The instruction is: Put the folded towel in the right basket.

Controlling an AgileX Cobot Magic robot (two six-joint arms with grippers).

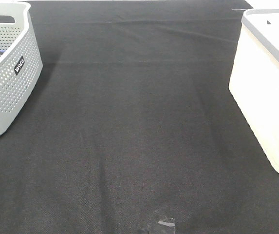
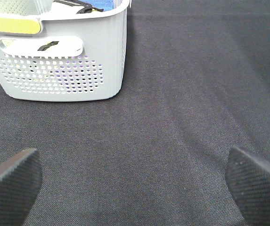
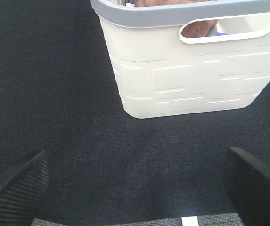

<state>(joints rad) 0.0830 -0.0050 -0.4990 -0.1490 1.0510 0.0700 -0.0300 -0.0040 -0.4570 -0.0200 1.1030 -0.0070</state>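
Observation:
The right basket is cream white with a grey rim and stands at the right edge of the black cloth; it also shows in the right wrist view. A brown towel lies inside it, seen through the handle slot and over the rim. My right gripper is open and empty, high over the cloth in front of that basket. My left gripper is open and empty, facing the grey basket. Neither gripper shows in the exterior high view.
A grey perforated basket stands at the far left with dark, blue and yellow items inside. A black cloth covers the table. A small piece of tape lies at the front edge.

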